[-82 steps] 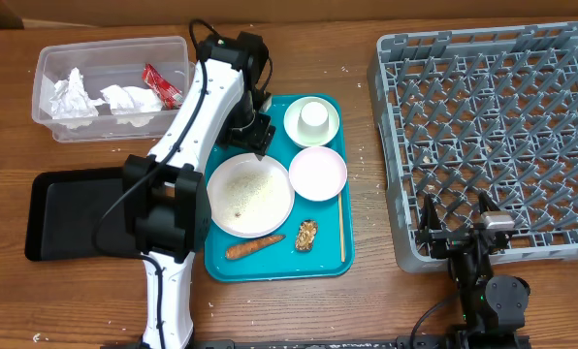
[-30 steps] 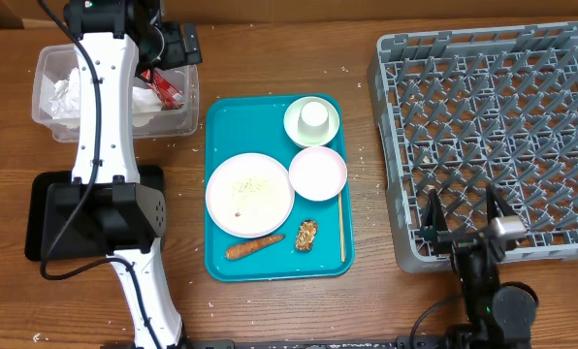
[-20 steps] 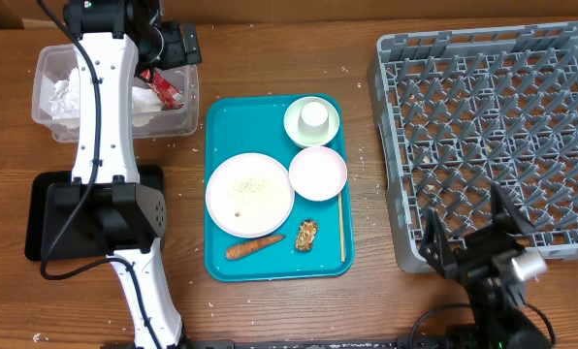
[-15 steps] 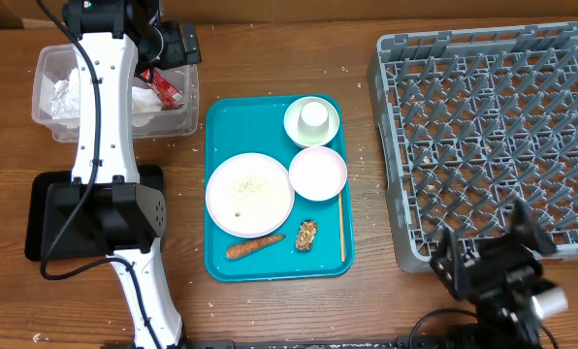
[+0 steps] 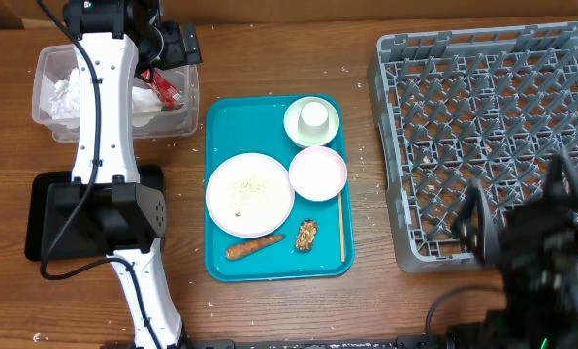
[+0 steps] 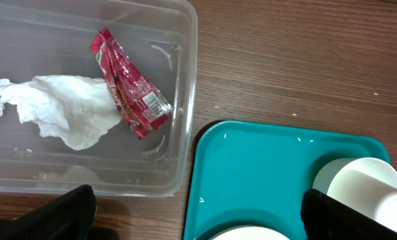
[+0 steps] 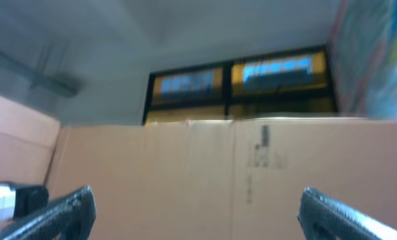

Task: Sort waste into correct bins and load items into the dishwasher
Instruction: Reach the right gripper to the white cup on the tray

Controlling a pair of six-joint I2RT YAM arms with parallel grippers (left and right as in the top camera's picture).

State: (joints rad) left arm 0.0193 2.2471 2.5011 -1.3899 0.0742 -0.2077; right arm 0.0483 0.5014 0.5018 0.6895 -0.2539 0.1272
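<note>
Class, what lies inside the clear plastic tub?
A red-and-white wrapper and crumpled white napkins lie in the tub. Overhead, the left arm covers its middle; anything beneath is hidden.

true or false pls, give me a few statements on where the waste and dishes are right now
The red-and-white wrapper lies in the clear tub. True.
The carrot piece is in the black tray. False: it lies on the teal tray.
The white cup stands in the dish rack. False: it sits in the green-rimmed bowl.
The chopsticks lie on the teal tray. True.
The left claw grips a napkin. False: it is open, holding nothing.
</note>
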